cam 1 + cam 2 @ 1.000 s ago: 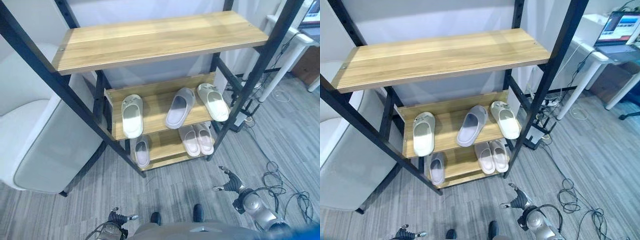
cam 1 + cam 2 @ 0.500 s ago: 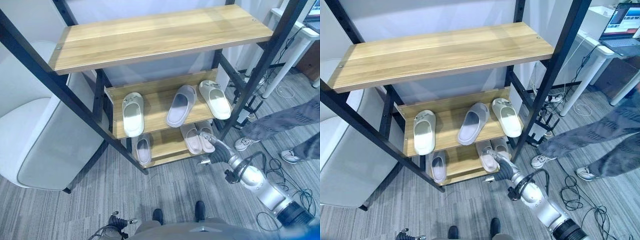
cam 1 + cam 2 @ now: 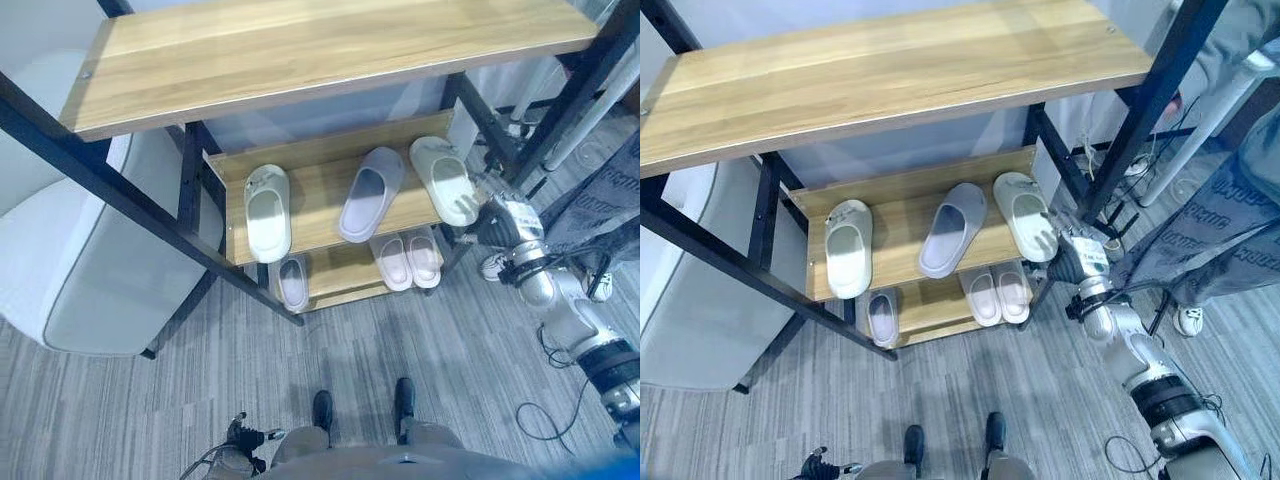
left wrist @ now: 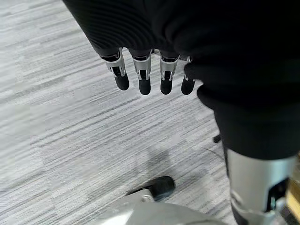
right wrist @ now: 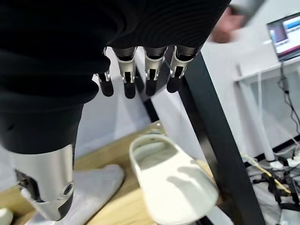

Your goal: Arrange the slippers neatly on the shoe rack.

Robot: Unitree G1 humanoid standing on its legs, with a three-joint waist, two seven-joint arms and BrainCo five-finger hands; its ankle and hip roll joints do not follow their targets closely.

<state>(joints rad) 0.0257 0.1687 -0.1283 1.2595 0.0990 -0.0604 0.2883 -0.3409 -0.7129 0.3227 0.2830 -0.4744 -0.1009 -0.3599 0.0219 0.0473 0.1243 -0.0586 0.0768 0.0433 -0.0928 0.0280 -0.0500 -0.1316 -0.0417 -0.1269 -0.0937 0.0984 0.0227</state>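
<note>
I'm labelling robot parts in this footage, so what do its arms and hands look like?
Both arms are silver-grey metal with rounded segments and dark bands at the joints. The right hand and left hand have silver fingers with dark tips, and a dark ribbed cover over the back of the hand and wrist.

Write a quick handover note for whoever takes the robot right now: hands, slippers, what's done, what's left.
Right hand: open, empty, at the middle shelf's right end beside the white slipper.
Left hand: open, idle, low over the floor.
Middle shelf: white slipper overhangs the front edge, grey slipper angled, pale slipper alone at left.
Bottom shelf: a pair, plus a single.
Nothing gripped. Left: straighten and pair the middle-shelf slippers.
</note>
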